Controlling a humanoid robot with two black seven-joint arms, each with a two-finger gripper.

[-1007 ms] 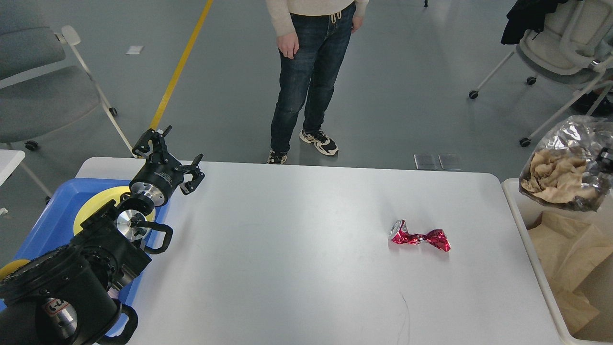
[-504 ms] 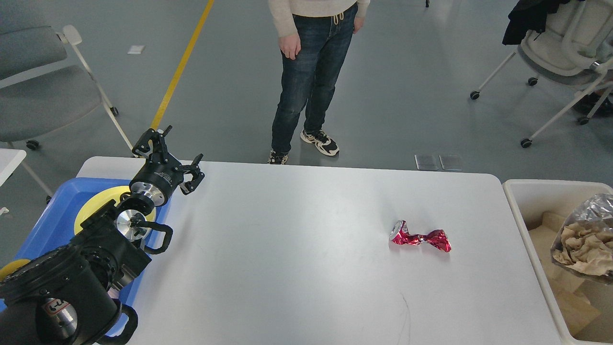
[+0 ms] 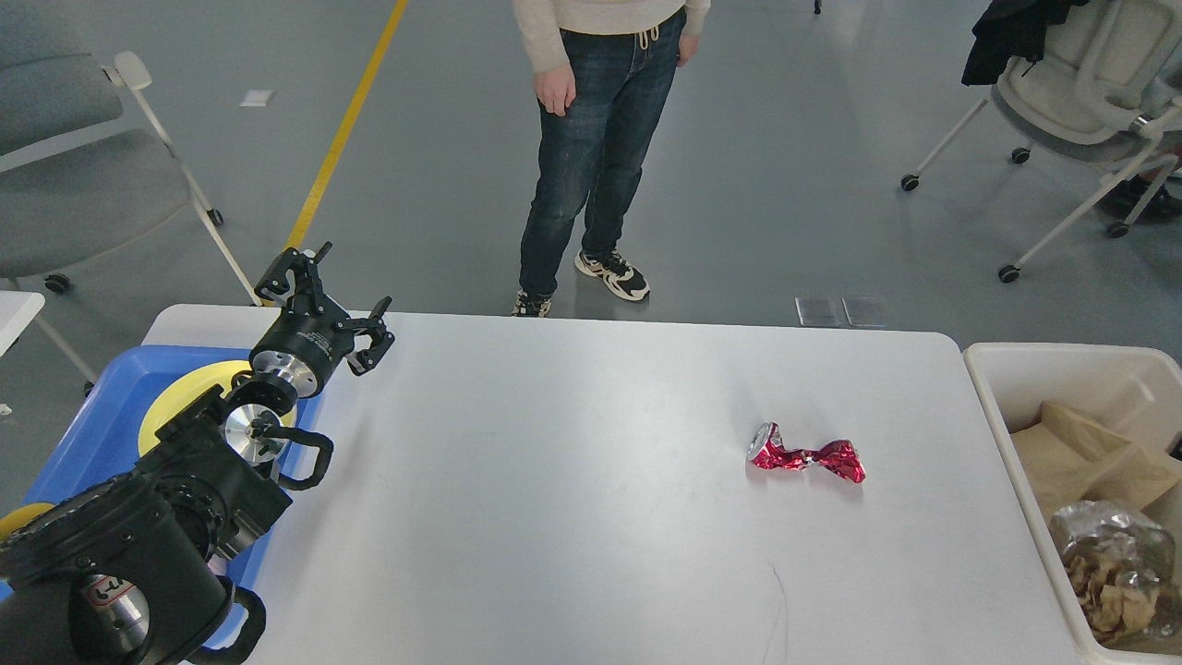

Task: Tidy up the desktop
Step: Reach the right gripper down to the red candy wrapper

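The desktop (image 3: 572,480) is a large white tabletop filling the lower part of the head view. A crushed red can (image 3: 806,456) lies on it, right of centre. My left gripper (image 3: 332,296) hovers open over the desktop's far left corner, nothing between its fingers, far from the can. At the right, a shiny clear bag of brown crumpled paper (image 3: 1108,573) rests inside the cream-white bin (image 3: 1002,369). The right gripper is out of view.
A blue tray (image 3: 83,434) with a yellow plate (image 3: 189,392) sits at the left edge under my left arm. A person (image 3: 596,139) stands just beyond the table's far edge. Chairs stand at the far left and far right.
The shiny bag of brown paper dropped from above the bin's rim down into the bin. My left arm and the can have not moved.
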